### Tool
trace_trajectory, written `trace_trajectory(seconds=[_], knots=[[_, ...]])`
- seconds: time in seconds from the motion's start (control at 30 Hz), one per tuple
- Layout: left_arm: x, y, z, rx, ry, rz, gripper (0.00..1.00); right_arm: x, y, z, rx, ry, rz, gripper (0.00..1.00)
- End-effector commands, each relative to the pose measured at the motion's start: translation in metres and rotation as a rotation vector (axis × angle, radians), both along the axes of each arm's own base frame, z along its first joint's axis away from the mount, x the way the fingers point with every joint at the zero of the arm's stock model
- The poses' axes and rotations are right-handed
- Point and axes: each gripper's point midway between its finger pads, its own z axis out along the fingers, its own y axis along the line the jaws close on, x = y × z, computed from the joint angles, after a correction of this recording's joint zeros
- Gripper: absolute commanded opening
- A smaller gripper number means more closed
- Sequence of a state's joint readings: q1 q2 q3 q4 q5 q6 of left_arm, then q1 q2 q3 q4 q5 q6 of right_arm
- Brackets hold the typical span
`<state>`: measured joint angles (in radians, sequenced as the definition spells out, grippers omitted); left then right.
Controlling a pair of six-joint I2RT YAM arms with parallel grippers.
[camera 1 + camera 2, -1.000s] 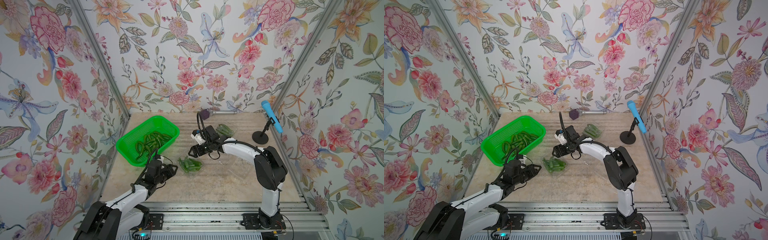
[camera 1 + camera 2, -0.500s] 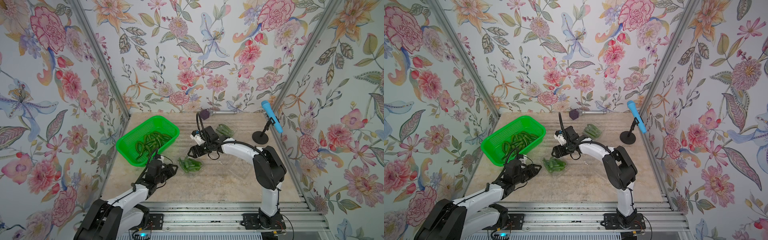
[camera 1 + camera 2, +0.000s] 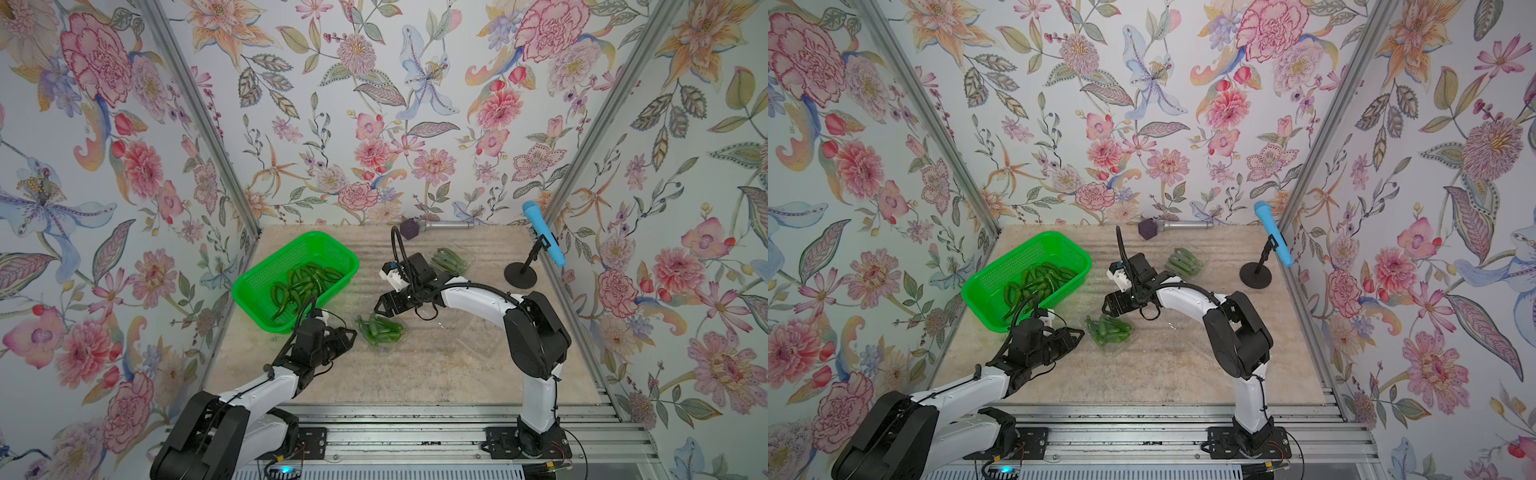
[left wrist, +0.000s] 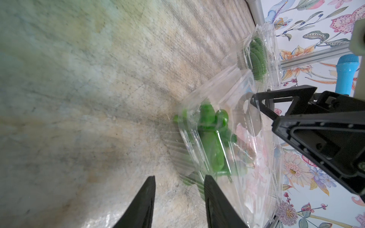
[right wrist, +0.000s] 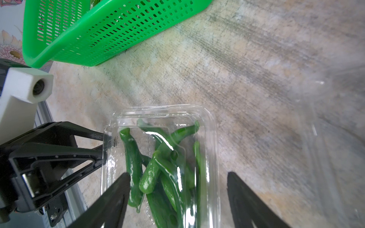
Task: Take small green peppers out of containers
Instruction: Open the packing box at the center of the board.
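A clear container (image 3: 380, 331) (image 3: 1108, 331) holding several small green peppers (image 5: 158, 161) lies mid-table, its clear plastic over them. My right gripper (image 3: 380, 305) (image 5: 178, 177) hangs open just above it, the fingers (image 5: 114, 195) spread to either side of the box. My left gripper (image 3: 351, 334) (image 4: 178, 189) is open at the box's near-left edge. Bare table and the edge of the box show between its fingers (image 4: 214, 199). A second container (image 3: 451, 259) (image 3: 1185, 262) of peppers sits behind the right arm. More peppers (image 3: 301, 282) lie in the green basket (image 3: 257, 291).
The green basket (image 3: 984, 286) (image 5: 98, 29) stands at the left, close to the left arm. Empty clear plastic boxes (image 3: 478, 338) lie under the right arm. A blue microphone on a stand (image 3: 542, 245) is at the back right. A silver microphone (image 3: 440, 225) lies along the back wall.
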<state>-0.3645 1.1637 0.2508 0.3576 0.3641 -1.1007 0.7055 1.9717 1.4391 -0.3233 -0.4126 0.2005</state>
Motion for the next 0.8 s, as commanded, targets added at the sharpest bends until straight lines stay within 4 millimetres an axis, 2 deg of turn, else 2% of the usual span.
trace_trajectory(seconds=[0.0,0.33,0.77], knots=[[0.001,0.000,-0.003,-0.015,0.010,0.003,0.44,-0.002,0.006,-0.004,0.012,0.020,0.007,0.79],[0.005,-0.003,0.003,-0.044,-0.011,0.009,0.44,-0.003,0.006,-0.008,0.011,0.029,0.009,0.79],[0.009,-0.007,0.001,-0.073,-0.012,0.009,0.44,-0.009,0.010,-0.016,0.013,0.058,0.020,0.78]])
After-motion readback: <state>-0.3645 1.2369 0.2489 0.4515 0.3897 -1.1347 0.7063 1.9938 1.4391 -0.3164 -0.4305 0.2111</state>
